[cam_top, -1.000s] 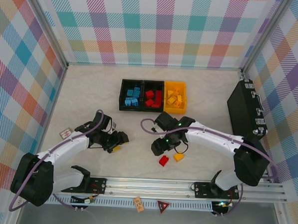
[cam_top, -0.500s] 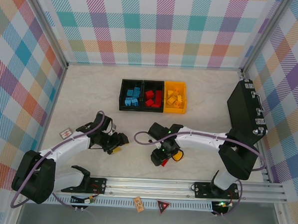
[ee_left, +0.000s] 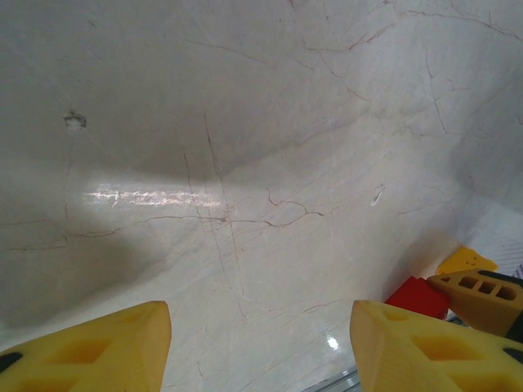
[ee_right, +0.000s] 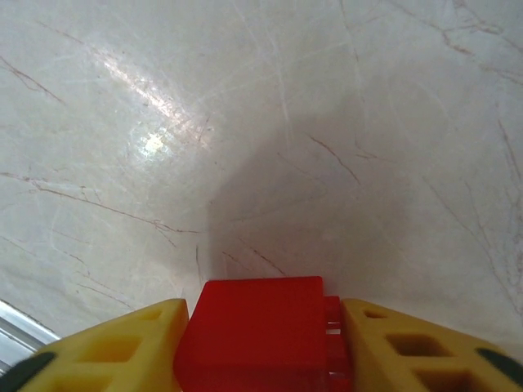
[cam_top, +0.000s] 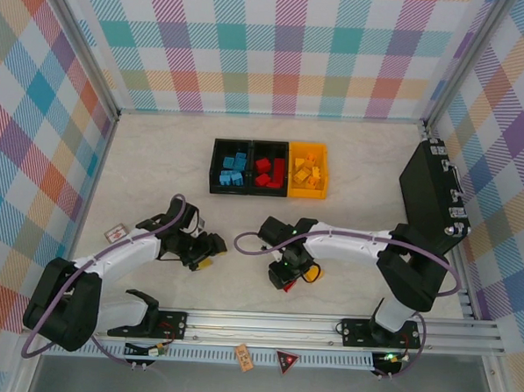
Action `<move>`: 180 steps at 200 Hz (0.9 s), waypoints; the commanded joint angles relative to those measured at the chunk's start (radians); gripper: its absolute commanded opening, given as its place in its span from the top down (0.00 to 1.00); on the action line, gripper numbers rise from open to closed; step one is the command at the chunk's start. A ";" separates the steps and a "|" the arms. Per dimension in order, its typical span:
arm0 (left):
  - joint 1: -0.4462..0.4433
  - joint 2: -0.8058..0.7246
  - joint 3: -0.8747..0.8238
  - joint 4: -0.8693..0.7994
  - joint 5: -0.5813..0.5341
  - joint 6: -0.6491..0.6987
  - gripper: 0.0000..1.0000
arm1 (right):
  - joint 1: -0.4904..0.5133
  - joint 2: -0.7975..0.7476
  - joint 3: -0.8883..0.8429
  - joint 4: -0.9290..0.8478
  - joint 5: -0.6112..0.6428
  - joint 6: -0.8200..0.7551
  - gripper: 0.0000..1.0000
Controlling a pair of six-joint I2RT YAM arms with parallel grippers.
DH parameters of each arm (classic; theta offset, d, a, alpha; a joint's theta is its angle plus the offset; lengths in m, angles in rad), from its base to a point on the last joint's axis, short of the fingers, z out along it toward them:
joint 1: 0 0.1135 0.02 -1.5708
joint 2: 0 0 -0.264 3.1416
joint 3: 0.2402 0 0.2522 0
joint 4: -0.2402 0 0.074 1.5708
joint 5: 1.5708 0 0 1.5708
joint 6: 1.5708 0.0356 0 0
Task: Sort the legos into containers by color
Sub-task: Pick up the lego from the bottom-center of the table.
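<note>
A red lego (cam_top: 281,282) lies on the table near the front, and my right gripper (cam_top: 284,275) is down over it. In the right wrist view both yellow fingers press the sides of the red lego (ee_right: 257,335), so my right gripper (ee_right: 263,317) is shut on it. A yellow-orange lego (cam_top: 312,272) lies just right of it. My left gripper (cam_top: 204,252) hovers to the left; in its wrist view it (ee_left: 260,343) is open over bare table. The containers stand at the back: a black bin (cam_top: 214,165) with blue legos, a black bin (cam_top: 270,145) with red ones, a yellow-orange bin (cam_top: 309,146) with yellow ones.
A large flat black case (cam_top: 434,187) stands along the right wall. A small tag (cam_top: 116,233) lies at the left. The metal rail (cam_top: 264,323) runs along the front edge. Checked walls enclose the table.
My right gripper has moved down onto the red lego and closed on it. The left arm has hardly moved.
</note>
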 commanded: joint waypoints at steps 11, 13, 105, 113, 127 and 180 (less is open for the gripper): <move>0.010 0.001 -0.009 0.019 -0.008 -0.011 0.40 | 0.007 -0.001 0.012 -0.024 0.033 -0.001 0.60; 0.010 0.001 -0.009 0.019 -0.008 -0.012 0.40 | 0.007 -0.001 0.016 -0.026 0.036 -0.002 0.61; 0.008 -0.004 0.076 0.028 -0.056 -0.012 0.40 | -0.126 0.007 0.221 0.000 0.018 -0.006 0.63; 0.008 0.001 0.089 0.038 -0.060 -0.015 0.40 | -0.153 0.015 0.250 0.010 0.010 -0.008 0.63; 0.007 0.012 0.113 0.057 -0.069 -0.022 0.40 | -0.200 0.039 0.308 0.025 -0.008 -0.004 0.63; 0.000 0.077 0.227 0.127 -0.097 -0.049 0.40 | -0.311 0.235 0.639 -0.010 0.041 0.018 0.63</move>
